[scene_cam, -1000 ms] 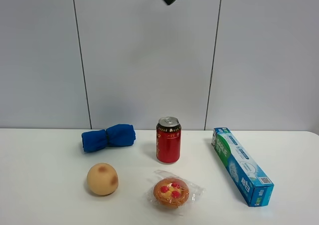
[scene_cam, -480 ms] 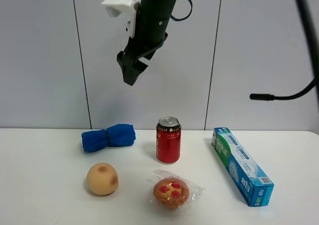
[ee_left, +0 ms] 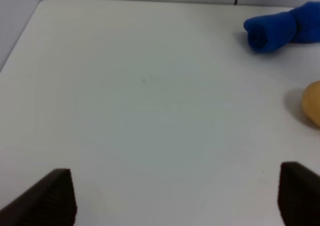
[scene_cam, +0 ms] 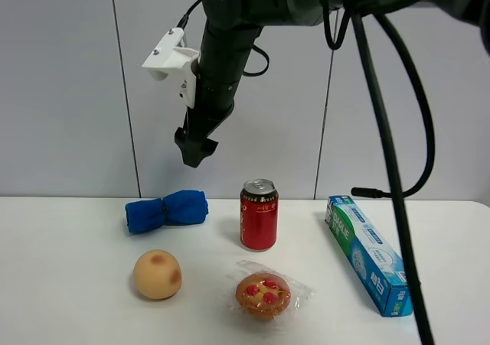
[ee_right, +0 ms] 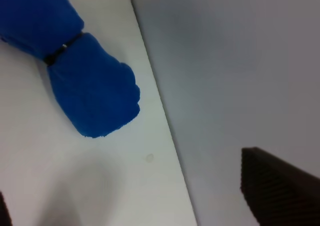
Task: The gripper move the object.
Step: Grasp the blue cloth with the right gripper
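The right gripper (scene_cam: 193,154) hung above the rolled blue cloth (scene_cam: 167,211), which lay on the white surface (scene_cam: 69,307) near the back wall, left of the red can (scene_cam: 259,215). In the wrist view its jaws stood apart and held nothing. The cloth looked the likely target. A good descent would centre the jaws across the roll near its black band (ee_right: 64,47), sink low enough to gather the soft fabric, and stay clear of the can. The left gripper (ee_left: 175,198) was spread wide and empty.
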`<state>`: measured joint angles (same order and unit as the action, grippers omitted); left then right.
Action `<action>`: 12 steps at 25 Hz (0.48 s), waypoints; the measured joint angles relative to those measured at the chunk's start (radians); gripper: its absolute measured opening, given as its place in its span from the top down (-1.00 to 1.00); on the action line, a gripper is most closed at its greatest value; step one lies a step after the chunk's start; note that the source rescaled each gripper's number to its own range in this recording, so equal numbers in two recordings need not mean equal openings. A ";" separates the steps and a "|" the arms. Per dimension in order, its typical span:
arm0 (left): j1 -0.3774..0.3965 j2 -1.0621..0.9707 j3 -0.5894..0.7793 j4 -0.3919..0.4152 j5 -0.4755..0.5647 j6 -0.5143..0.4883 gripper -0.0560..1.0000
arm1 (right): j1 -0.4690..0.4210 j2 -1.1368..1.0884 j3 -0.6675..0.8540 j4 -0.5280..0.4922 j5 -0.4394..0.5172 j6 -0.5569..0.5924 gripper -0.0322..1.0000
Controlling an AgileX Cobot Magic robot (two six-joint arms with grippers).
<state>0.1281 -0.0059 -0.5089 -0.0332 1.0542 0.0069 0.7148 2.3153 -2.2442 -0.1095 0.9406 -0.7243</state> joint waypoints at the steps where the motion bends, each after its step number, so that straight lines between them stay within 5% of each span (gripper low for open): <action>1: 0.000 0.000 0.000 0.000 0.000 0.000 -1.00 | 0.000 0.015 -0.001 0.002 -0.017 -0.025 -0.98; 12: 0.000 0.000 0.000 0.000 0.000 0.000 -1.00 | 0.000 0.164 -0.002 0.044 -0.305 -0.070 -0.98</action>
<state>0.1281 -0.0059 -0.5089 -0.0332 1.0542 0.0069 0.7148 2.4789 -2.2460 -0.0652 0.6360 -0.7947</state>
